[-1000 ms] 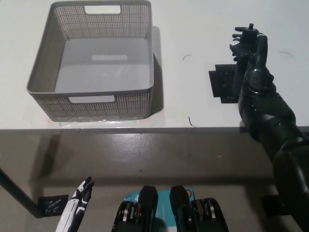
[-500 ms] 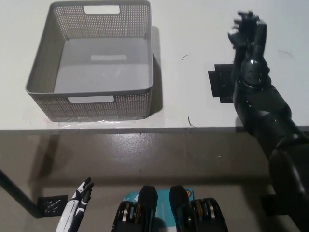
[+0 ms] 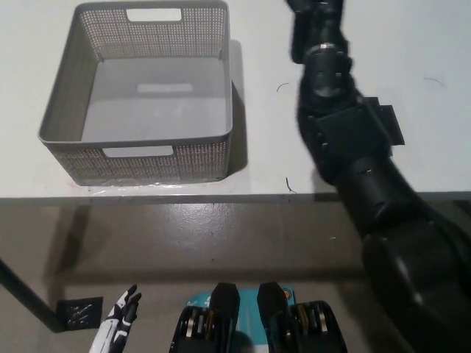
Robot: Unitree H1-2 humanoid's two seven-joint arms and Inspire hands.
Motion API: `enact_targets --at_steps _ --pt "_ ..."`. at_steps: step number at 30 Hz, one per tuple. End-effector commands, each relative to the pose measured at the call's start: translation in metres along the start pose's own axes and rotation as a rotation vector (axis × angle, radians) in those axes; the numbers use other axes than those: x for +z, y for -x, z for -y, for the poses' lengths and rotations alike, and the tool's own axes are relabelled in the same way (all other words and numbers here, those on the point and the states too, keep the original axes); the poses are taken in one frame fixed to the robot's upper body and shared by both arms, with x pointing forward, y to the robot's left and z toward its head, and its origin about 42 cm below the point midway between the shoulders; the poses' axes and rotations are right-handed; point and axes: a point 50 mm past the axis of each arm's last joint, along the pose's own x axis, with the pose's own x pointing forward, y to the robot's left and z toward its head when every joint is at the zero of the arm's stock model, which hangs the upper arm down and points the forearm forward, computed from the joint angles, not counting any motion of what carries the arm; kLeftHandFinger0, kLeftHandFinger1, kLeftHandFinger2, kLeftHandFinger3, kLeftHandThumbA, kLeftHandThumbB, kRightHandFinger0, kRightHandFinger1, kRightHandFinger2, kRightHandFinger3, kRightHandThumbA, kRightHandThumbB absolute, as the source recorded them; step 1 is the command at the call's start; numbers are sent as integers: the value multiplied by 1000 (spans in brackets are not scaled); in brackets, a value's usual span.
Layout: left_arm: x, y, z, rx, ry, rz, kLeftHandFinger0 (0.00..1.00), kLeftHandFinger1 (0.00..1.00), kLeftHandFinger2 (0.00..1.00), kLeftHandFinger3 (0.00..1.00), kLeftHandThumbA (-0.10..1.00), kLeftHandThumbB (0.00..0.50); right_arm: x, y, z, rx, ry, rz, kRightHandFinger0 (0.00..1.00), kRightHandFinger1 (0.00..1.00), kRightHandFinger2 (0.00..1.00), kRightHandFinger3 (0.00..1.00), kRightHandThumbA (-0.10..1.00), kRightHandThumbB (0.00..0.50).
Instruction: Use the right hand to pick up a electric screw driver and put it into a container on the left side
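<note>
Right arm (image 3: 346, 140) outstretched, hand cropped

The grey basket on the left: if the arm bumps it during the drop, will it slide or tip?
The basket looks more likely to slide than tip: it sits low and wide on a smooth white table. Its perforated walls and empty inside suggest light plastic, so even a light bump may shift it. The walls may flex a little. The right hand runs out of view at the top edge.
</note>
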Motion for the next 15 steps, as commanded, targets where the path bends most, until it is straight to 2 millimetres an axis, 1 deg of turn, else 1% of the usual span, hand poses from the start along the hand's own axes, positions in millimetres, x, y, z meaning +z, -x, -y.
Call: enact_targets --at_steps 1,3,4,6,7,9,11,12,13,15 --pt "0 7 2 -12 -7 37 1000 1000 1000 1000 1000 114 71 -10 -39 38 4 149 0 156 623 702 -100 132" --pt "-2 11 4 -15 -23 38 1000 1000 1000 1000 1000 131 79 -2 -61 70 17 163 0 147 618 696 -100 132" --pt "-3 12 5 -14 -21 32 1000 1000 1000 1000 1000 133 81 1 -65 79 12 160 0 145 617 698 -100 131" --pt "-5 14 7 -13 -26 22 1000 1000 1000 1000 1000 136 86 9 -82 107 -7 159 0 133 607 696 -100 148" --pt "-6 15 7 -11 -32 20 1000 1000 1000 1000 1000 129 90 14 -92 125 -9 168 0 127 599 680 -100 143" --pt "-7 19 9 -12 -34 16 1000 1000 1000 1000 1000 123 92 21 -102 148 -5 180 0 126 599 676 -100 134" --pt "-8 23 11 -9 -27 7 1000 1000 1000 1000 1000 124 94 31 -119 175 6 199 0 122 601 676 -100 130" --pt "-8 24 12 -9 -22 6 1000 1000 1000 1000 1000 123 95 35 -126 182 -5 199 0 107 587 637 -100 135" --pt "-8 26 12 -11 -22 4 1000 1000 1000 1000 1000 124 97 40 -133 195 -15 192 0 105 587 632 -100 132" --pt "-8 27 11 -13 -21 4 1000 1000 1000 1000 1000 121 98 46 -141 208 -25 192 0 113 594 634 -100 127"
